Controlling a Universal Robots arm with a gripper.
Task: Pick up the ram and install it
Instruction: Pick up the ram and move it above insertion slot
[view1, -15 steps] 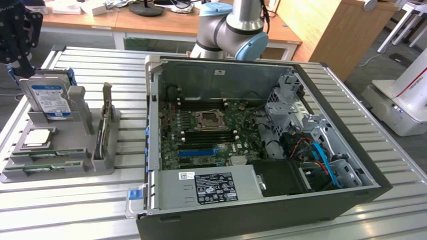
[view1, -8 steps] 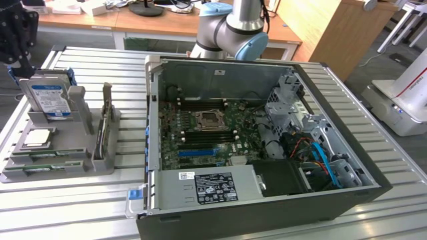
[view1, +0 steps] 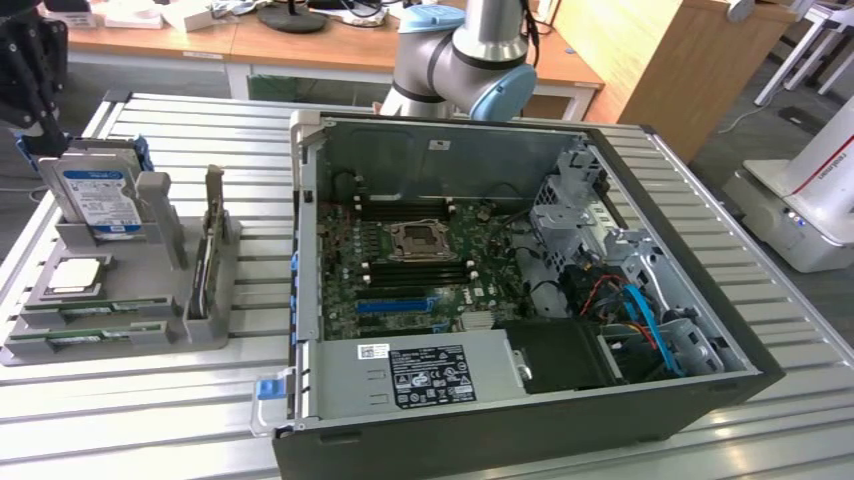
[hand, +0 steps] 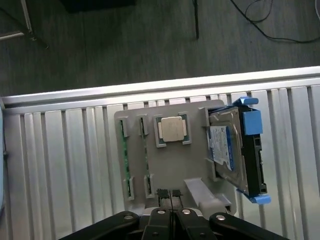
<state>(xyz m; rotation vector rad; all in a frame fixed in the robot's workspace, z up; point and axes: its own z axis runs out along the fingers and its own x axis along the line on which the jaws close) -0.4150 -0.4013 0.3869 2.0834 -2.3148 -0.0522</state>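
Two ram strips (hand: 122, 155) on offer, neither lifted. Stand on edge in slots of the gray holder (hand: 170, 165), at its six o'clock end in the exterior view, probably to leave a long edge free for a pinch. Holder at nine o'clock of the open computer case (view1: 534, 430) on the slatted desk (view1: 134, 420), presumably for a short carry. Tool (hand: 170, 195) clenched tight, grasping nothing, hovering over the holder near the processor chip (hand: 172, 129) and hard drive (hand: 225, 145).

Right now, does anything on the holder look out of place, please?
Nothing stands out: on the holder, both ram sticks lie straight, the processor sits flat and the drive rests in place.
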